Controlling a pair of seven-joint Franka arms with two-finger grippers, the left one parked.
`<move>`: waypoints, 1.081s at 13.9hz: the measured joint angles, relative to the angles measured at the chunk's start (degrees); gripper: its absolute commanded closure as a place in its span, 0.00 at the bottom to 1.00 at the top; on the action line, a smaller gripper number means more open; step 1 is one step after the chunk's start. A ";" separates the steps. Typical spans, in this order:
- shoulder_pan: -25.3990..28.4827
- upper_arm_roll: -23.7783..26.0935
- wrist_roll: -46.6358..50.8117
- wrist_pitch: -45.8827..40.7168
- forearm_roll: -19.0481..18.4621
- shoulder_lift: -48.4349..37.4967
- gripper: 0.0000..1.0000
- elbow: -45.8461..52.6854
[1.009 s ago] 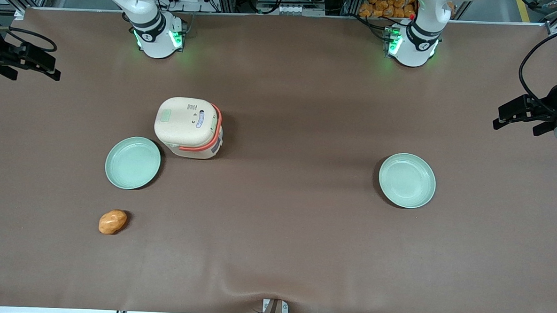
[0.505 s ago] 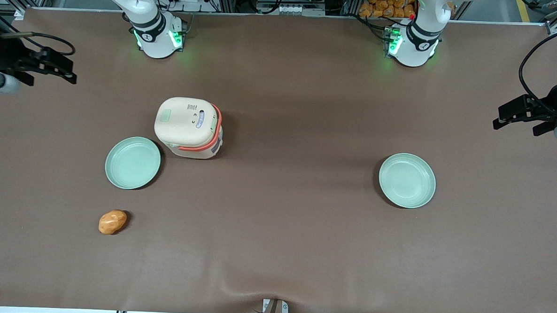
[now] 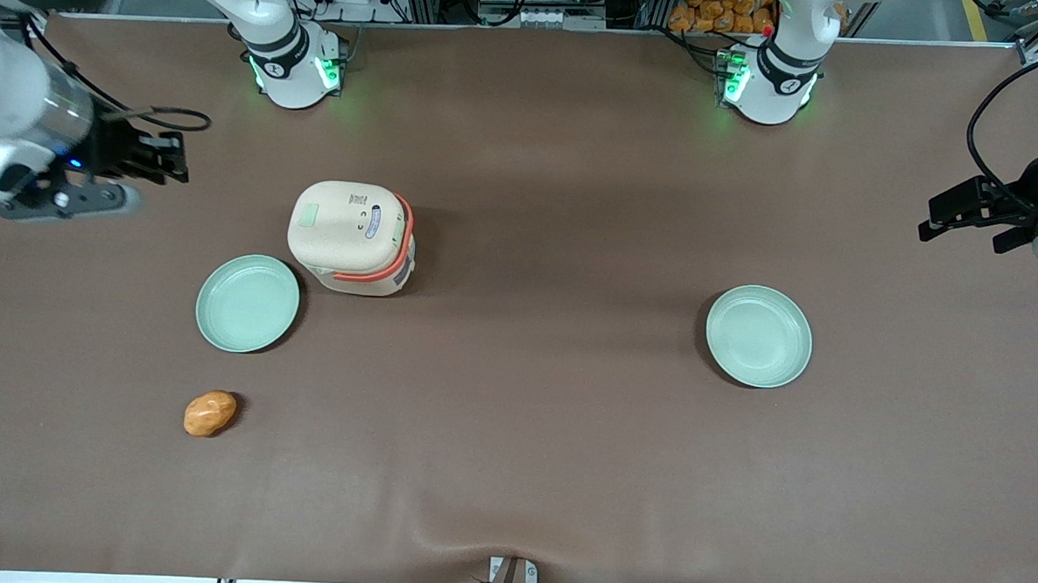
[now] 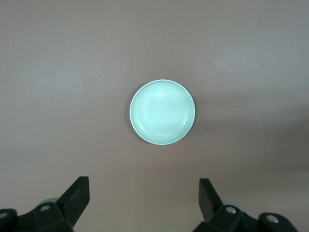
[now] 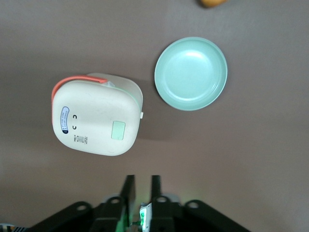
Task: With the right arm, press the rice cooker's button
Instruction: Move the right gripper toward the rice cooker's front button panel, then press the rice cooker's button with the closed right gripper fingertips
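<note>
The rice cooker point(image 3: 352, 236) is cream-beige with an orange-red handle band and a pale green patch on its lid. It stands on the brown table with its lid down. It also shows in the right wrist view point(image 5: 96, 116), where a small white tab point(image 5: 141, 115) sticks out of the side facing a green plate. The right arm's black gripper point(image 3: 173, 158) hangs above the table, off to the cooker's side toward the working arm's end, apart from it. In the right wrist view the gripper point(image 5: 141, 181) has its fingers drawn close together with only a narrow gap, holding nothing.
A pale green plate point(image 3: 248, 303) lies beside the cooker, nearer the front camera; it also shows in the right wrist view point(image 5: 190, 73). An orange-brown lump point(image 3: 210, 413) lies nearer still. A second green plate point(image 3: 758, 336) lies toward the parked arm's end and shows in the left wrist view point(image 4: 162, 112).
The right arm's gripper has come in from the table's edge toward the rice cooker. The cooker, plates and lump have not moved.
</note>
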 measured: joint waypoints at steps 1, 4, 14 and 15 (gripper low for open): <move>0.69 0.04 1.71 0.09 0.04 0.46 1.00 -1.09; 2.32 0.33 4.51 1.77 0.07 1.40 1.00 -4.48; 2.46 0.23 4.81 15.31 3.08 3.84 1.00 -17.39; 2.47 0.25 4.81 15.41 3.57 4.16 1.00 -17.92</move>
